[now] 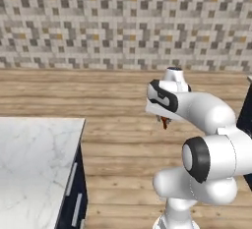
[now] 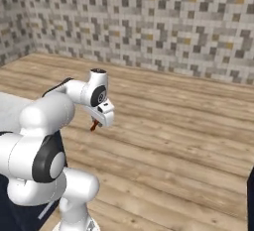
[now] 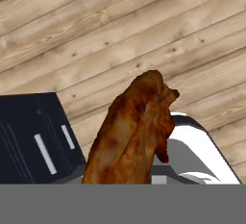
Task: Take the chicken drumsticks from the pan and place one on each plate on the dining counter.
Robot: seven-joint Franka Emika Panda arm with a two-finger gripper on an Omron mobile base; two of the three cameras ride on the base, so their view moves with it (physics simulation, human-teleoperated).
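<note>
One drumstick point(image 1: 165, 122) is hanging clamped in the tool point(image 1: 166, 119) over wooden floor beside the marble worktop point(image 1: 34, 164), is dangling likewise from the right point(image 2: 94, 125), and is looming large handward point(image 3: 132, 134); carrying underway, plates wanting finding next.

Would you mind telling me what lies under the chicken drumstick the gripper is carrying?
Under the chicken drumstick in the gripper lie wooden floor planks. The drumstick itself covers the floor right below it.
</note>
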